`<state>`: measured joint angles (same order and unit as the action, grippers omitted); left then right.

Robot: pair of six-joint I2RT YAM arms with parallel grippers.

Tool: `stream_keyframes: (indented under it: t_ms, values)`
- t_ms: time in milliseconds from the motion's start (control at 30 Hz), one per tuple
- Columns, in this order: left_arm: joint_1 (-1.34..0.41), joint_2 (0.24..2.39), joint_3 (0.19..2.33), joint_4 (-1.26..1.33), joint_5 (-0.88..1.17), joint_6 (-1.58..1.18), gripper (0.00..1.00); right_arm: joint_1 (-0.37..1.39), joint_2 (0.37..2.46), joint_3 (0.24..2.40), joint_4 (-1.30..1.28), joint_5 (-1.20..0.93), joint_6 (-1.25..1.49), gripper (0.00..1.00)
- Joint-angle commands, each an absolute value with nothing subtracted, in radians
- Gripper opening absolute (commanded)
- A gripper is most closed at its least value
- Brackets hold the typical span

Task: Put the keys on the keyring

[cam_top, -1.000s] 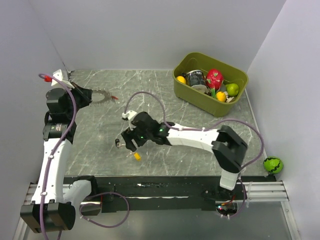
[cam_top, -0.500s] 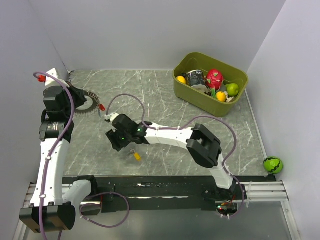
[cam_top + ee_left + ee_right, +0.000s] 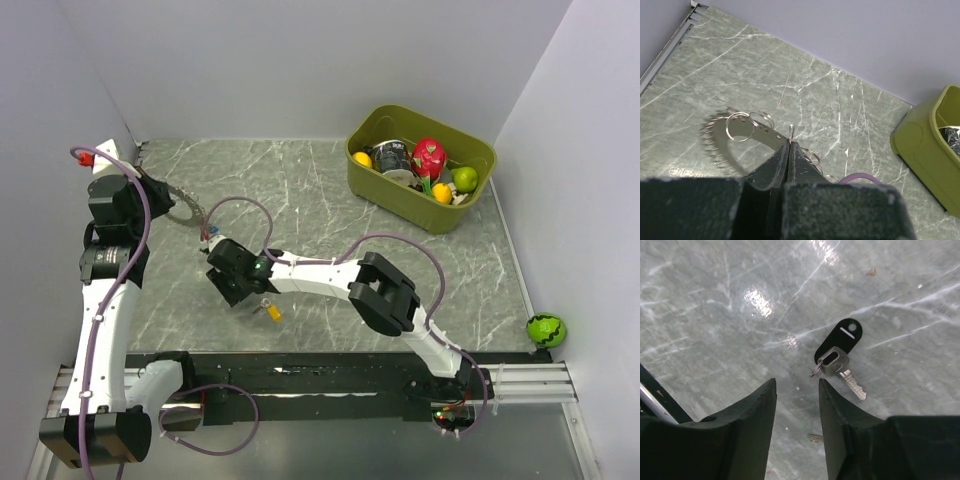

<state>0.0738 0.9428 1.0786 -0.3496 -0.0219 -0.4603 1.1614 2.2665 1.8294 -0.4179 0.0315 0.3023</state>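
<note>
Right wrist: black-capped key (image 3: 839, 347) lies just beyond the spread right gripper (image 3: 796, 385), while the left gripper (image 3: 790, 144) pinches the keyring (image 3: 765, 136).

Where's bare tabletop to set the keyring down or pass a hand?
Free: tabletop between keyring and olive bin along the back wall; also the near right corner beside the right arm. Crowded: near left, around the right gripper, black-capped key and yellow-capped key.
</note>
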Motion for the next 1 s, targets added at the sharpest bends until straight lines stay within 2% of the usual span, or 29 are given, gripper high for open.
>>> stream_keyframes:
  t_ms: [0, 433, 700, 800, 833, 900, 967]
  values:
    - [0.078, 0.916, 1.085, -0.285, -0.008, -0.449, 0.01, 1.175, 2.278, 1.894, -0.463, 0.080, 0.308, 0.45]
    - [0.080, 0.899, 1.063, -0.258, 0.048, -0.453, 0.01, 1.181, 2.335, 1.939, -0.488, 0.140, 0.307, 0.43]
    - [0.078, 0.894, 1.058, -0.249, 0.075, -0.448, 0.01, 1.181, 2.408, 2.034, -0.528, 0.129, 0.307, 0.35]
    - [0.078, 0.890, 1.057, -0.249, 0.074, -0.445, 0.01, 1.181, 2.402, 2.034, -0.543, 0.141, 0.310, 0.25]
    - [0.078, 0.890, 1.055, -0.249, 0.074, -0.445, 0.01, 1.181, 2.396, 2.025, -0.542, 0.150, 0.311, 0.15]
    - [0.078, 0.888, 1.054, -0.249, 0.071, -0.443, 0.01, 1.181, 2.370, 1.996, -0.531, 0.167, 0.310, 0.02]
    - [0.078, 0.887, 1.054, -0.250, 0.069, -0.442, 0.01, 1.183, 2.344, 1.971, -0.517, 0.186, 0.305, 0.00]
